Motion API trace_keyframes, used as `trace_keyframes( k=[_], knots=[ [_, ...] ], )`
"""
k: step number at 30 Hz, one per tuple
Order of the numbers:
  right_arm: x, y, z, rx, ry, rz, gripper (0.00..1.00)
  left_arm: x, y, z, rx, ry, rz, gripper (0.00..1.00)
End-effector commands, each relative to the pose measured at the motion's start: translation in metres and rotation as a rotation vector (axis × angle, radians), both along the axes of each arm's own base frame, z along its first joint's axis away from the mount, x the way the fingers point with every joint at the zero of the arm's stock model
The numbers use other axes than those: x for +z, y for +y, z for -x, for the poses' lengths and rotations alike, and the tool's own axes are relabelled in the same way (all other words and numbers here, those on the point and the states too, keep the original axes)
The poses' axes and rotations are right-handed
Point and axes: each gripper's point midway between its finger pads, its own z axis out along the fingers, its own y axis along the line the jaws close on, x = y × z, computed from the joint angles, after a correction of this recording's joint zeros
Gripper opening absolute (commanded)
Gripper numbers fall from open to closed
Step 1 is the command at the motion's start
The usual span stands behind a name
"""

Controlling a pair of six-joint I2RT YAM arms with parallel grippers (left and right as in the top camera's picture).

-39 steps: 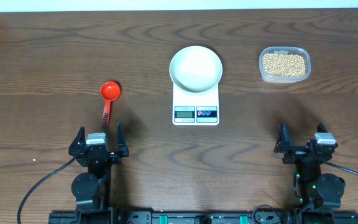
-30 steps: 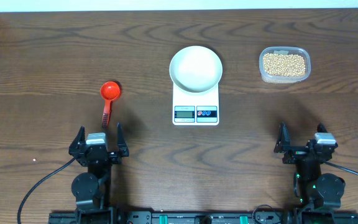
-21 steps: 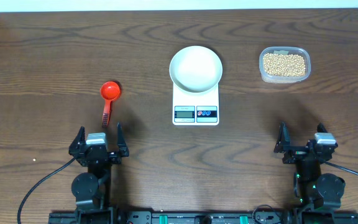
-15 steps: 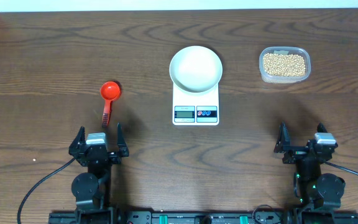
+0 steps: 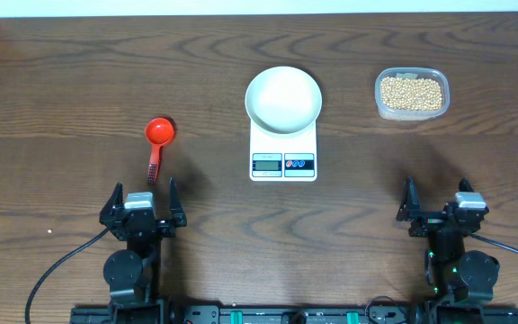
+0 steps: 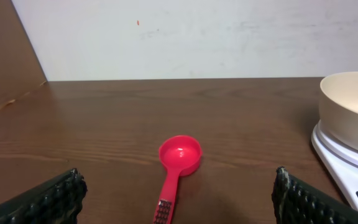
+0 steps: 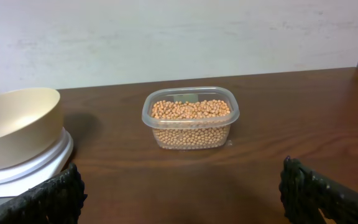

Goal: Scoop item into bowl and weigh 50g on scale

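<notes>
Overhead: L jaws, R jaws wide apart, both empty

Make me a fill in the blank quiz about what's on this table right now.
1. The white bowl sits on the ____.
2. The scoop ahead of the left gripper is coloured ____.
3. The clear tub holds ____.
4. The right gripper has its jaws ____.
Missing words: scale; red; beans; open.

A red scoop [image 5: 159,132] lies flat on the dark wooden table [image 5: 61,90] (its cup open upward, handle toward the near edge). Well apart from it stands a clear plastic tub [image 5: 412,117].
</notes>
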Motion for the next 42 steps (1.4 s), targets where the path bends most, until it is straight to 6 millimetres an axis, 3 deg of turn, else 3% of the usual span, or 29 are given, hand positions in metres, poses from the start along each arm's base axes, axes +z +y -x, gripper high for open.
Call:
trace_keyframes(
  k=[1,21,25,30,36,42],
  knots=[
    [-0.001,0.0,0.0,-0.002,-0.001,0.009,0.99,-0.015,-0.001,0.001,-0.003,0.048,0.013,0.98],
    [-0.001,0.0,0.0,-0.002,-0.001,0.009,0.99,-0.015,-0.001,0.001,-0.004,0.048,0.002,0.98],
    [-0.001,0.0,0.0,-0.002,-0.001,0.009,1.0,-0.014,-0.001,0.001,0.006,0.04,0.075,0.98],
    [-0.001,0.0,0.0,-0.002,-0.001,0.009,0.99,0.001,-0.001,0.0,0.013,-0.022,0.172,0.98],
    [-0.001,0.0,0.0,-0.002,-0.001,0.009,0.99,0.028,-0.005,-0.001,-0.011,-0.023,0.173,0.98],
    [-0.001,0.0,0.0,-0.002,-0.001,0.009,0.99,0.059,-0.009,-0.02,-0.035,0.067,0.171,0.97]
  ],
)
